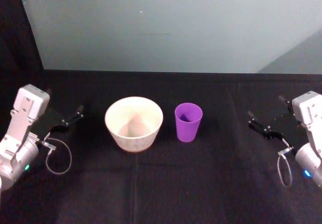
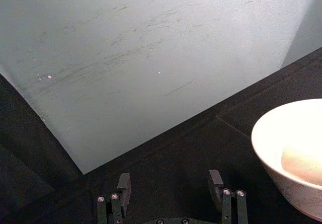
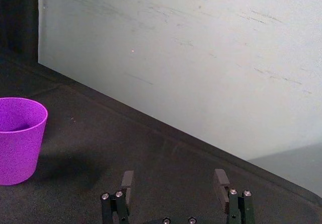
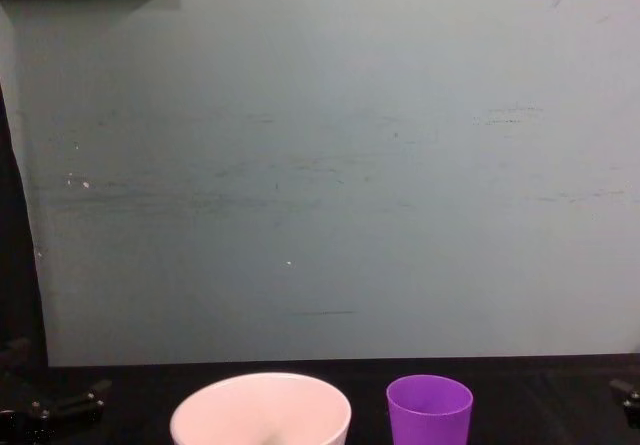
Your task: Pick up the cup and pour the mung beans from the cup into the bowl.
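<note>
The purple cup (image 1: 188,122) stands upright on the black table, just right of the cream-white bowl (image 1: 134,123). The cup (image 3: 18,138) also appears in the right wrist view and the bowl (image 2: 292,153) in the left wrist view; both show low in the chest view, cup (image 4: 429,410) and bowl (image 4: 262,411). I cannot make out the mung beans inside the cup. My left gripper (image 1: 74,115) rests open at the table's left side, well apart from the bowl. My right gripper (image 1: 257,123) is open at the right side, well clear of the cup.
A pale grey-green wall panel (image 1: 166,27) rises behind the table's far edge. Black cloth (image 1: 166,183) covers the table. Loose cable loops (image 1: 58,156) hang by each wrist.
</note>
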Controlling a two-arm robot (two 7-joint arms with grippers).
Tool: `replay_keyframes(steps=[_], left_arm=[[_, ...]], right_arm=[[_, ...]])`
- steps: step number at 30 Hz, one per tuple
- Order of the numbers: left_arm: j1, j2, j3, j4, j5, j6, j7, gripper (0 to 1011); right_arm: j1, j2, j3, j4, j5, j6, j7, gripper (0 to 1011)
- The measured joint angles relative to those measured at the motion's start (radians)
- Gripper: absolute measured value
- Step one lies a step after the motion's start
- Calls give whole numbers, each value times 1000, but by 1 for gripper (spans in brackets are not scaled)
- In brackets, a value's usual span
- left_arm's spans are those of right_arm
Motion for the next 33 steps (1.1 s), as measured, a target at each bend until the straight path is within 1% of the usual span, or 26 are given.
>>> replay_keyframes(steps=[33], left_arm=[[0,0,0,0,0,0,0,1011]], right_arm=[[0,0,0,0,0,0,0,1003]])
